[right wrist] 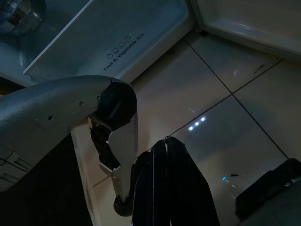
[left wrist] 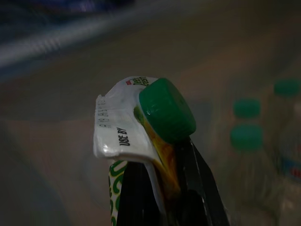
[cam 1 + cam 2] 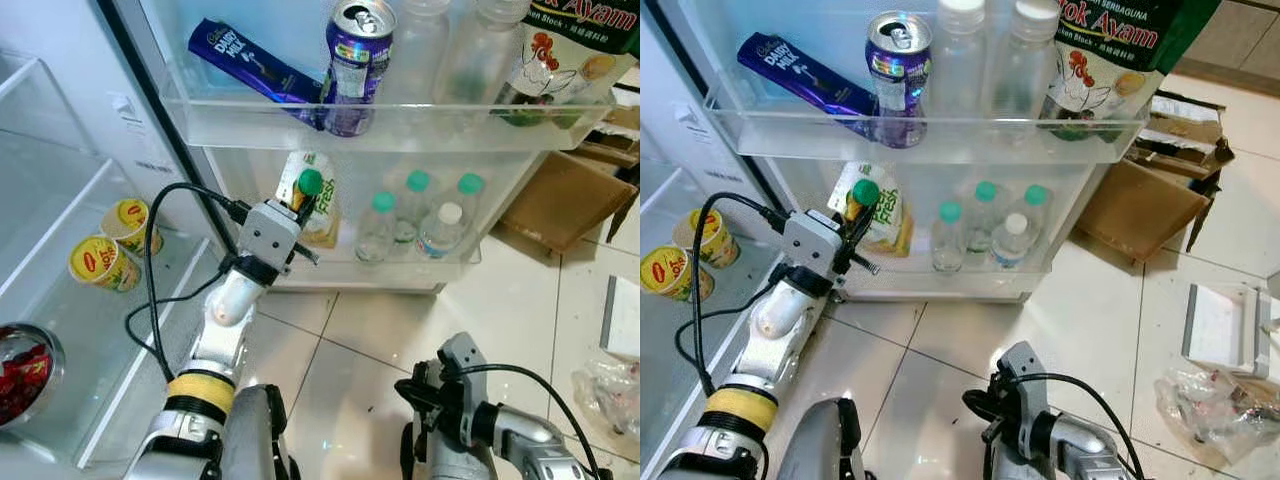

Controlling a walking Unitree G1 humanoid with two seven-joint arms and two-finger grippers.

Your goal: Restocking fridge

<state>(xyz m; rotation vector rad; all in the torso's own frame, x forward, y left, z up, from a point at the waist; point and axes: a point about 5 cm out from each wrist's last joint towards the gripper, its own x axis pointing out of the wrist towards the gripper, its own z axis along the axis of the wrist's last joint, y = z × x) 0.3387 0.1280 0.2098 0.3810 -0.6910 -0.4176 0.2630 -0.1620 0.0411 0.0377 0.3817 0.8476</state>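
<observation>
The left gripper (image 3: 303,205) reaches up to the lower shelf of the open fridge door (image 3: 400,262), at that shelf's left end. Its two black fingers (image 2: 141,197) are closed on the neck of a white and yellow juice carton with a round green cap (image 3: 311,196). In the left wrist view the carton's folded white top, printed "USE BY", and the green cap (image 2: 167,109) stand just past the fingertips, with the carton pinched between them. The carton stands roughly upright inside the shelf, just beside a cluster of small clear water bottles with green and white caps (image 3: 415,215).

On the upper door shelf (image 3: 390,125) a purple chocolate bar wrapper (image 3: 255,62) lies tilted against a purple drink can (image 3: 355,65); clear bottles (image 3: 450,45) and a green stock packet (image 3: 570,50) stand toward the right end.

Inside the fridge, two yellow-lidded cups (image 3: 115,245) rest on a glass shelf (image 3: 130,350), near a bowl of red food (image 3: 22,372).

The right gripper (image 1: 164,188) hangs low over the tiled floor (image 3: 400,340), its fingers pressed together and holding nothing. A brown cardboard box (image 3: 565,195) lies on the floor past the door.
</observation>
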